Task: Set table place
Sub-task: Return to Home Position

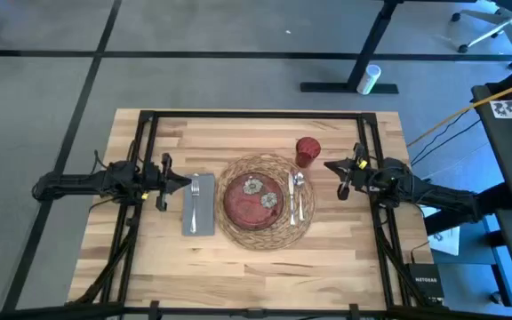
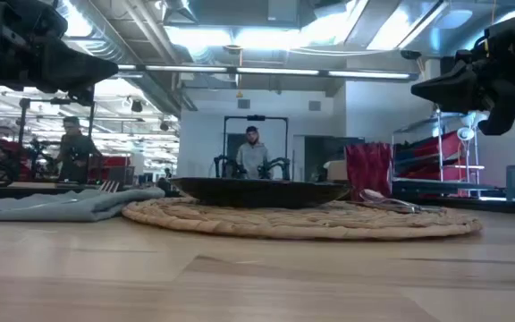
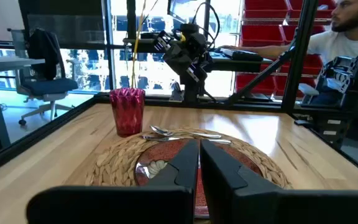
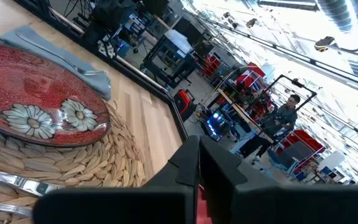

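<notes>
A: What kind of place is this?
B: A robotics lab: ceiling ducts (image 4: 350, 11), racks of red storage bins (image 3: 267, 25), an office chair (image 3: 45, 81), and a person (image 2: 252, 150) standing at another arm rig (image 2: 281, 166).

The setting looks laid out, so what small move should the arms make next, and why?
Probably retreat outward on both sides: the left pincer hangs at the napkin's edge, the right pincer beside the mat, both empty, and plate, fork and cup lie placed.

Around you: gray floor (image 1: 238, 36) crossed by dark seams, black desk foot (image 1: 349, 86) beyond. Blue office chair (image 3: 47, 84) by bright windows (image 3: 86, 62). Red bins (image 3: 269, 37) shelved. Ceiling strip lights (image 2: 266, 38) on.
</notes>
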`<action>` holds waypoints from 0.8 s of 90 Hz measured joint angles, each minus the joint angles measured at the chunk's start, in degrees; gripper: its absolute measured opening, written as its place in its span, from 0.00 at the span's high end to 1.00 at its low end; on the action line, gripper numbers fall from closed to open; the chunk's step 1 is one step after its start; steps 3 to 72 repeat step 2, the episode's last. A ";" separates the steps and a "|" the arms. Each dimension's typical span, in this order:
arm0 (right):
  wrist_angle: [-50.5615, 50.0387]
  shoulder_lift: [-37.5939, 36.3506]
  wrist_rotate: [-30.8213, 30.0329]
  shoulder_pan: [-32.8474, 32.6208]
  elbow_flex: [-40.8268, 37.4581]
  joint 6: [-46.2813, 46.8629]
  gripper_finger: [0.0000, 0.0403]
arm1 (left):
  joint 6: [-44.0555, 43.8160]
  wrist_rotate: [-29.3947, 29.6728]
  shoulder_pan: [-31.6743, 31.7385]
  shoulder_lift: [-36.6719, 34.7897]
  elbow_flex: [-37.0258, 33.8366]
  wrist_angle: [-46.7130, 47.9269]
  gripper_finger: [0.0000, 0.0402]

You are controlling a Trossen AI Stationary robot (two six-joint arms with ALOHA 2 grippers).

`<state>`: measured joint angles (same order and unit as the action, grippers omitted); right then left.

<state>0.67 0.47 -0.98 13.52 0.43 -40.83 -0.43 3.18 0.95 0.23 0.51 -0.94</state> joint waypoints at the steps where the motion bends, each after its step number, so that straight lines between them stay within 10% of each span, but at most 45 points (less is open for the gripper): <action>1: 0.00 0.00 0.00 0.00 0.00 0.00 1.00 | 0.00 0.00 0.00 0.00 0.00 0.01 1.00; 72: 0.00 0.00 0.00 0.00 0.00 0.00 1.00 | 0.00 0.00 0.00 0.00 0.00 0.01 1.00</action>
